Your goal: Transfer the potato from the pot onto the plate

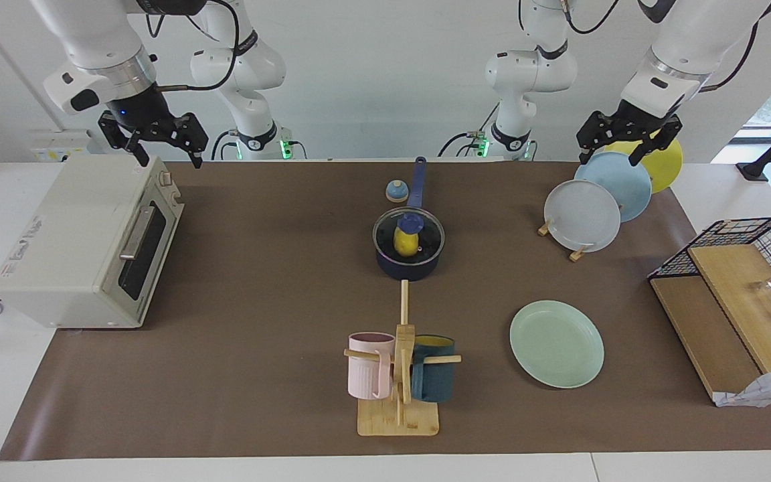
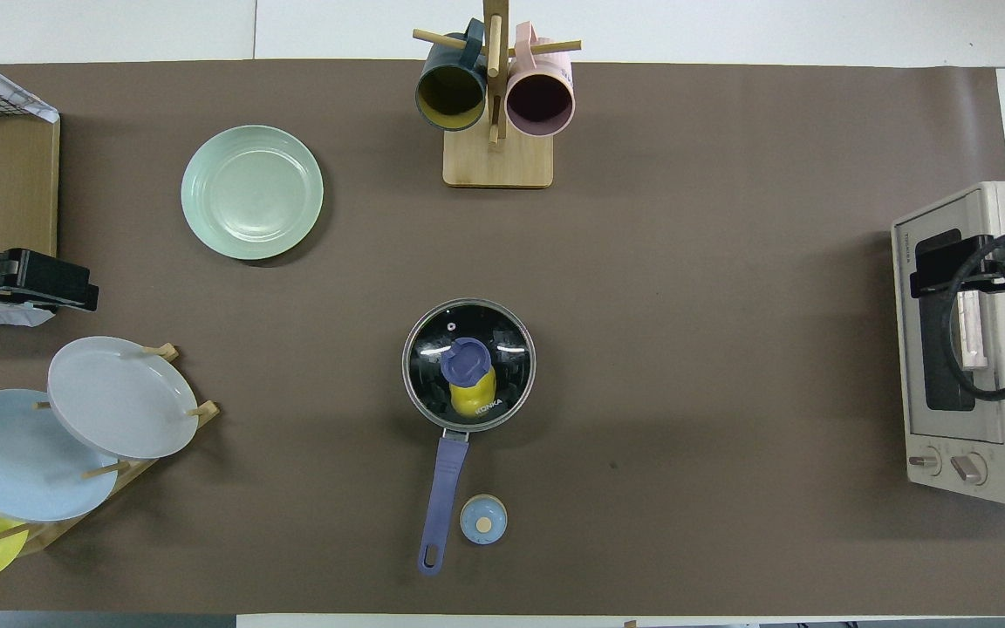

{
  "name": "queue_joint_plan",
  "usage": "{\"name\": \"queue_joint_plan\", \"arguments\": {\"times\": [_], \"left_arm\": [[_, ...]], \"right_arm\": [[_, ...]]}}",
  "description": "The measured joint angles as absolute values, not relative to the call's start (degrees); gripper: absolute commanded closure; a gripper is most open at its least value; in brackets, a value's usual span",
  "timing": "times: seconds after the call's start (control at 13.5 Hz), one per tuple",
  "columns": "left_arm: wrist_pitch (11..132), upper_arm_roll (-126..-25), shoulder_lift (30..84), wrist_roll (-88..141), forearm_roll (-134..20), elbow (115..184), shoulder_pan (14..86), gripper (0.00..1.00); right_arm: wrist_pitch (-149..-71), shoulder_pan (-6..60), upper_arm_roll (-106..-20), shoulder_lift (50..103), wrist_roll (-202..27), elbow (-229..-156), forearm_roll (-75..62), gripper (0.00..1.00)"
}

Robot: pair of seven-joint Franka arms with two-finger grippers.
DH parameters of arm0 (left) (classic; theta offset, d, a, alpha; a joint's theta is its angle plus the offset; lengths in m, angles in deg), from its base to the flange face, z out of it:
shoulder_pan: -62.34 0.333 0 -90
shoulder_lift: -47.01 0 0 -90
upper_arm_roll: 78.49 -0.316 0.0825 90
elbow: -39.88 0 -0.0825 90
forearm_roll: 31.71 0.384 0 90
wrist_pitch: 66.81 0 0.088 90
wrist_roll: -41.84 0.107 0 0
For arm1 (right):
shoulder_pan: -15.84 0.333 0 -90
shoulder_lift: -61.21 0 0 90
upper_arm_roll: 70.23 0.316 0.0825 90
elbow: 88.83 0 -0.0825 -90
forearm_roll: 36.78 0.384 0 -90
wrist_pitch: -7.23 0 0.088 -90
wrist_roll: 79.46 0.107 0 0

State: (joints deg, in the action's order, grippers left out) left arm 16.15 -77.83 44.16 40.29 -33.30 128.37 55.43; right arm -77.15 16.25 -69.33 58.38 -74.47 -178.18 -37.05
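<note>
Mug rack (image 1: pixel 399 381), both arms raised, waiting

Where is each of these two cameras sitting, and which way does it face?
Facing view: high across the table, looking at the robots; both arms show in part, left gripper over the plate rack, right gripper over the toaster oven.
Overhead view: above the robots' end, looking steeply down; only gripper parts show at the edges.
Both share the lidded pot, potato and mint plate.

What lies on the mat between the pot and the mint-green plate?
Nothing: in the overhead view, only bare brown mat runs from the pot, lid on with the potato inside, to the plate. The facing view agrees.
</note>
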Motion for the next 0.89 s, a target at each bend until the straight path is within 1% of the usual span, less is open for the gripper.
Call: {"name": "queue_joint_plan", "arguments": {"times": [0.45, 0.67, 0.89], "left_arm": [[16.15, -77.78, 44.15, 40.30, -33.30, 128.38, 55.40, 0.00], [16.15, -77.65, 44.14, 40.30, -33.30, 128.37, 55.32, 0.00], [16.15, -77.44, 44.14, 40.30, -33.30, 128.37, 55.26, 0.00]], "right_arm": [[-77.24, 16.26, -69.32, 58.38, -74.47, -178.18, -37.05, 0.00], [-78.69, 16.41, -69.30, 58.38, -74.55, -178.51, -37.03, 0.00], [-81.07, 18.91, -69.20, 58.38, -74.81, -179.42, -36.96, 0.00]]}}
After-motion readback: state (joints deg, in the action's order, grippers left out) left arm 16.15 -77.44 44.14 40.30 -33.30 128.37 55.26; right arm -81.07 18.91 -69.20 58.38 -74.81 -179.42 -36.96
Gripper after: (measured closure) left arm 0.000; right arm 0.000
